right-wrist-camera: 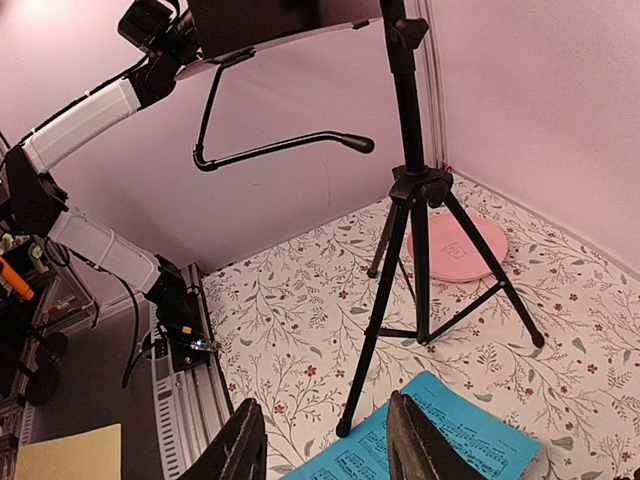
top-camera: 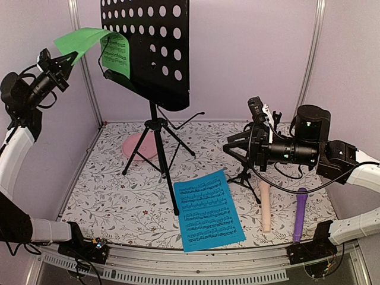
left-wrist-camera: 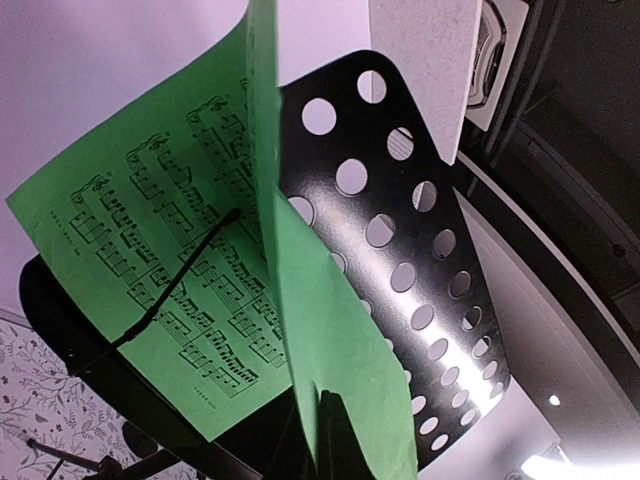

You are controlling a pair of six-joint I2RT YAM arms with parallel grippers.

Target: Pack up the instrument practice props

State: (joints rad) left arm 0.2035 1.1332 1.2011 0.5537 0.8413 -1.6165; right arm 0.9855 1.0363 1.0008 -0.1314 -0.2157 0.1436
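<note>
Microphones: two; green paper, blue paper; one rack

The floral-patterned table carries the music rack's tripod near its centre, with a pink plate at ten o'clock. A blue music sheet lies flat at six. A small black mic support stands at three, and the beige microphone and purple microphone lie side by side, apart, near four.
</note>
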